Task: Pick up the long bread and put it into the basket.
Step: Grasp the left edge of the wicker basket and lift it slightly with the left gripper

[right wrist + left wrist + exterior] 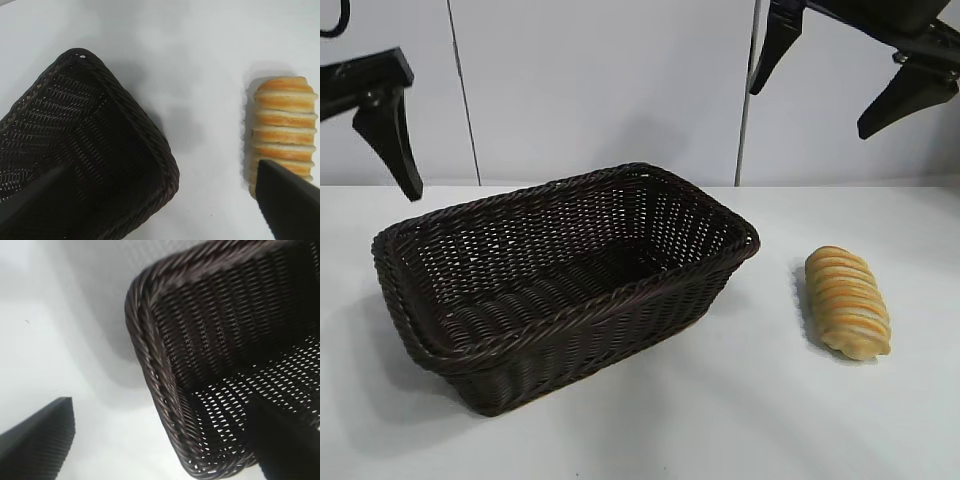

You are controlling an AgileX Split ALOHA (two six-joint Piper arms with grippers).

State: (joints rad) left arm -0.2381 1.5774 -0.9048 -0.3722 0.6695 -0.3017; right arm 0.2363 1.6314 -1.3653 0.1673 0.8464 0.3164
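Observation:
The long bread [847,302], golden-yellow with orange-brown ridges, lies on the white table to the right of the basket; it also shows in the right wrist view [284,127]. The dark brown wicker basket [620,290] stands at the table's middle-left, empty; its rim shows in the left wrist view [150,345] and the right wrist view [150,135]. My right gripper [820,85] hangs open high above the table at the upper right, above the gap between basket and bread. My left gripper [165,440] is open, high at the upper left, over the basket's left corner.
The white table [720,420] has free room in front of and to the right of the basket. A pale panelled wall [600,90] stands behind the table.

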